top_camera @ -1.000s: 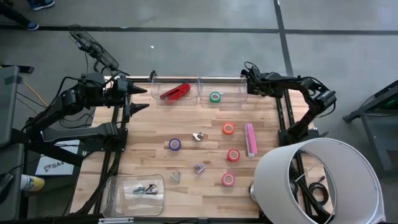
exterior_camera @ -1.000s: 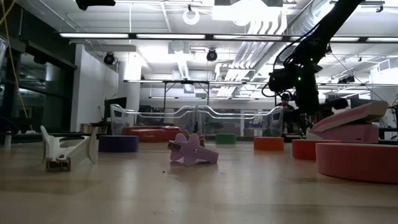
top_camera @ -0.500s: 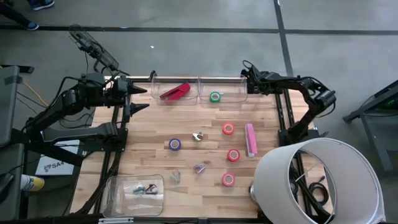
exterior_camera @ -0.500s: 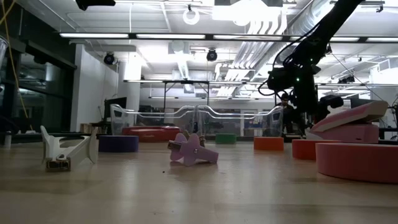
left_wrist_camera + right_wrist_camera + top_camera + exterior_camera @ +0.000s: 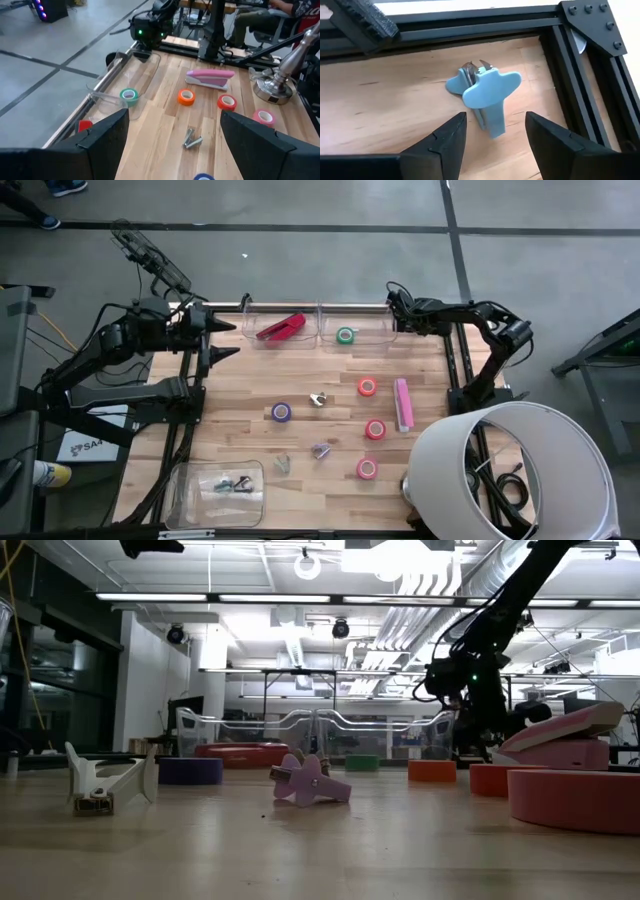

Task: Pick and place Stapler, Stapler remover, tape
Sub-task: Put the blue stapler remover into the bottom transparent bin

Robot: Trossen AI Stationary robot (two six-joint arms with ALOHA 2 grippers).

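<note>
staple remover (image 5: 484,95) just ahead of right gripper: light blue | tape roll (image 5: 346,335) in clear bin: green | stapler (image 5: 281,328) in bin: red | stapler (image 5: 402,404) on table: pink | tape roll (image 5: 282,412): purple | table (image 5: 250,390): pale wood

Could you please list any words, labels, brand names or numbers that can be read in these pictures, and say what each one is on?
"SA": the only letters that can be made out, on a white sheet lying beside the left arm's base in the high view; the rest of its print is cut off or too small to read.
Staplers, tape rolls, staple removers and clear trays: no legible writing.
Room behind the table in the low view: no readable sign.
</note>
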